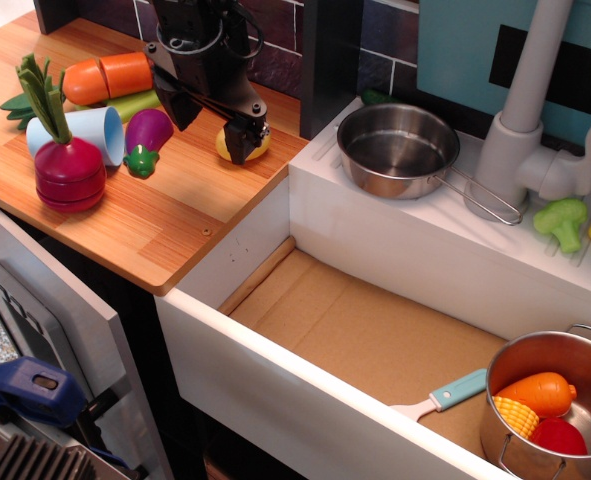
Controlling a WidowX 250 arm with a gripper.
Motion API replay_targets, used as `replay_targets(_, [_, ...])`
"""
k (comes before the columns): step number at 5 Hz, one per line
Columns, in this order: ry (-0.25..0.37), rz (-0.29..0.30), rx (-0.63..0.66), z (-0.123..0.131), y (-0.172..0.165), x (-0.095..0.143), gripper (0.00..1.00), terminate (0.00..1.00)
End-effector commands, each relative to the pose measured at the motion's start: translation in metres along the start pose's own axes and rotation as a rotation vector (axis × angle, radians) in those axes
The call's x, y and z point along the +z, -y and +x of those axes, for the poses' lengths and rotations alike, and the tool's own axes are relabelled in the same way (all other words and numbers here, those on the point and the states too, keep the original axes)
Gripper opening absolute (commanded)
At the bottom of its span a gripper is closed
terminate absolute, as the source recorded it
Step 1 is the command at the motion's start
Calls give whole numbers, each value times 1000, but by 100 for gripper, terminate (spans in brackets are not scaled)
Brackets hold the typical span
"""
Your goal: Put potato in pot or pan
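The pale-yellow potato [224, 148] lies on the wooden counter [165, 215] near its back right corner. My black gripper [244, 140] hangs right at the potato, and a dark finger [245, 128] covers its middle, so yellow shows on both sides. The frame does not show whether the jaws grip it. A silver pan [398, 150] stands empty on the white ledge to the right. A silver pot [505, 385] sits in the sink's front right corner and holds orange, yellow corn and red toys.
A purple eggplant [147, 135], orange carrot [108, 78], blue cup [87, 130] and red radish [70, 172] lie left of the gripper. A grey faucet [530, 110] and green broccoli [562, 220] are behind the sink. A blue-handled spatula [443, 393] lies in the sink.
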State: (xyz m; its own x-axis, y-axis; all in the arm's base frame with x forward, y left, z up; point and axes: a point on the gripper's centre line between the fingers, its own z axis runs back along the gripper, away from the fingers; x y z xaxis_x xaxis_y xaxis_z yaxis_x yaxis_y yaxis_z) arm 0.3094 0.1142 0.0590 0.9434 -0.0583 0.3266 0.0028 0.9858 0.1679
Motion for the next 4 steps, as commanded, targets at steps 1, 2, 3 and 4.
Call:
replay_targets(1, [0,0,0,0,0,0,100,0])
replay_targets(2, [11,-8,-32,15,-9,-7,100,0])
replay_targets(3, [32,-15,-52,26,-13,-15,100,0])
replay_targets(4, [33,-31,-76,36,-16,-22,100,0])
